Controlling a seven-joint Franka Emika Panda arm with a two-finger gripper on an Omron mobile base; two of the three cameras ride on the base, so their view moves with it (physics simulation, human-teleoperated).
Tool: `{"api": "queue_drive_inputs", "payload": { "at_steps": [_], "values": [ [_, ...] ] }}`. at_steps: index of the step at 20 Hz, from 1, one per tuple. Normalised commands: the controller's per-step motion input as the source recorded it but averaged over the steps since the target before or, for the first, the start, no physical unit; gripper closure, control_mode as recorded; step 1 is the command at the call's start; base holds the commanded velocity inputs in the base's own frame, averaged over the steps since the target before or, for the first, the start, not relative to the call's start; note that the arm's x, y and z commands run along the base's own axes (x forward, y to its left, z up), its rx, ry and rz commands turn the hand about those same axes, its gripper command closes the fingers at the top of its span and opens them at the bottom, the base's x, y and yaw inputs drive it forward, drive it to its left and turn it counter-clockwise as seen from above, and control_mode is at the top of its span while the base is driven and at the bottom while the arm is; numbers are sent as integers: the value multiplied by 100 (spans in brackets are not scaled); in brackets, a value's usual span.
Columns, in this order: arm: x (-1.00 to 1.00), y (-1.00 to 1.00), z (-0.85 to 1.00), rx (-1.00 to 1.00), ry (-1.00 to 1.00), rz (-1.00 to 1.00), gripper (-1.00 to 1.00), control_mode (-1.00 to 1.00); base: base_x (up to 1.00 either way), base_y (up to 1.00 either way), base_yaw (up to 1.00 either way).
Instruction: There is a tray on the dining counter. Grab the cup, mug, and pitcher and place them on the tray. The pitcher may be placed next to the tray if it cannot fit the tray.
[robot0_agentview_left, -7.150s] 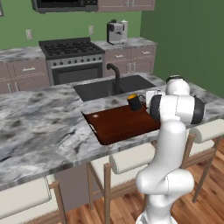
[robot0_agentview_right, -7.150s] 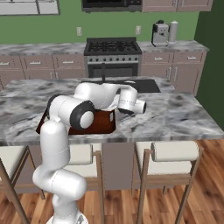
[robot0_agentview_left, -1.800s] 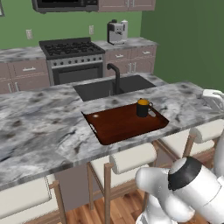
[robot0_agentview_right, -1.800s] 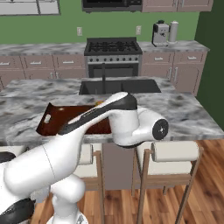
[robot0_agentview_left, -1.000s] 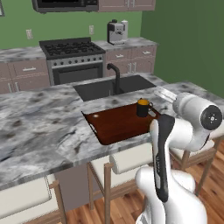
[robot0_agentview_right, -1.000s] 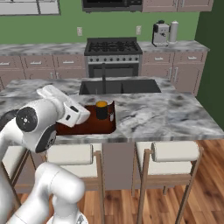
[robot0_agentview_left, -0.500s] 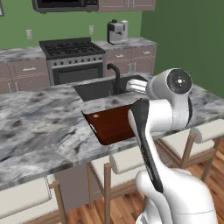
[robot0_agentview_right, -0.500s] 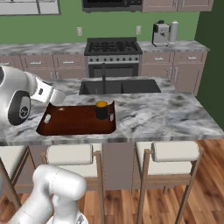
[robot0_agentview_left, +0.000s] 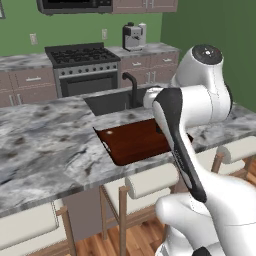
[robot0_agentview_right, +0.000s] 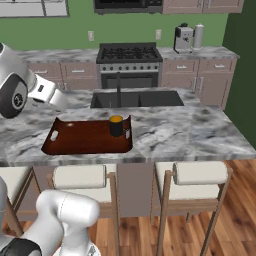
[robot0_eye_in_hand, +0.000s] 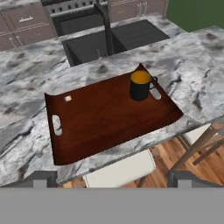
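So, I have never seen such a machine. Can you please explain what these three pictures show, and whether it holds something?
This is a rendered kitchen with a white robot arm on a base that can drive. Two pictures come from cameras on that base, behind the arm to its left and right. The third comes from a camera on the hand, looking down past its two dark fingers at the bottom edge.

On the marbled dining counter lies a reddish-brown tray. A black mug, orange inside, stands on the tray near one corner. Behind the counter's black sink are a stove and cabinets; pale stools stand in front.

The fingers stand wide apart and hold nothing.
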Motion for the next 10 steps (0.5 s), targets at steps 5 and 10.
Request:
{"api": "queue_drive_inputs", "payload": {
  "at_steps": [5,10],
  "values": [
    [-53,0,-19,-8,1,6,-100,-100,0,0,0],
    [-58,-8,-10,-4,0,5,-100,-100,0,0,0]
  ]
}}
